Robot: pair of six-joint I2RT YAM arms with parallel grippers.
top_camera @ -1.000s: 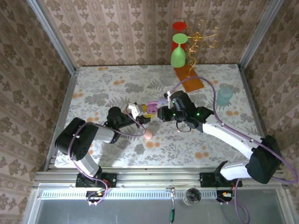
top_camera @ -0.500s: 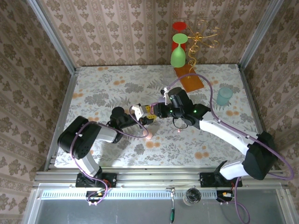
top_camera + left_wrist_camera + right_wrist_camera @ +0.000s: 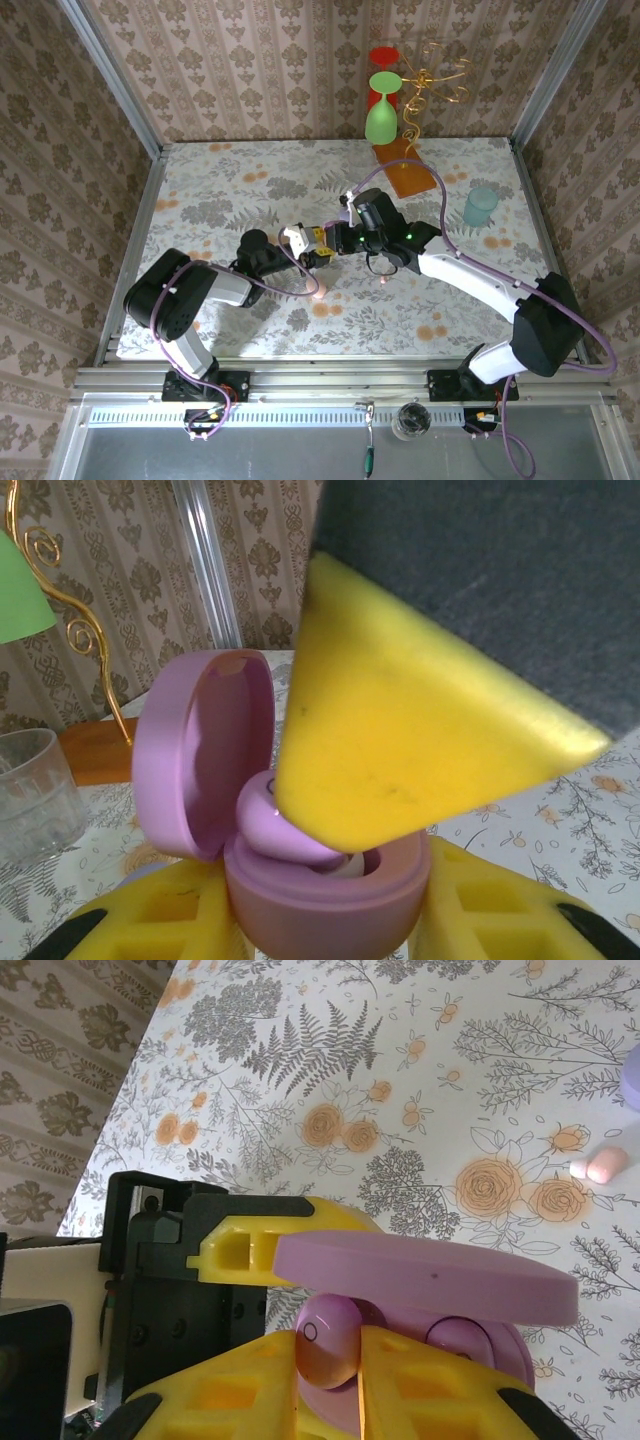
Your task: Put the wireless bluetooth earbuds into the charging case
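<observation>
So, one earbud pinched at the mouth of the open case

Right now my right gripper [image 3: 330, 1368] has its yellow fingers [image 3: 430, 1390] pressed onto a tiny glossy pink-lilac earbud [image 3: 322, 1345], low in the centre of the right wrist frame; the bud shows between the two pads. My left gripper [image 3: 322, 932] clamps a rounded lilac plastic charging case [image 3: 300, 905] by its base, at the bottom centre of the left wrist frame; the hinged lid [image 3: 200, 750] stands open toward the left. In that same frame the earbud [image 3: 262, 808] sits at the mouth of the base, half hidden under a big yellow wedge across the upper right, which is one finger of my right gripper; whether the bud is fully seated I cannot tell. From above, my two grippers meet nose to nose at the middle of the frame. A small pale pink thing [image 3: 318, 291] lies loose on the flower-printed table top [image 3: 200, 200], just below the grippers; in the right wrist frame it is near the right edge. A clear glass tumbler [image 3: 30, 795] stands at the left edge of the left wrist frame.
</observation>
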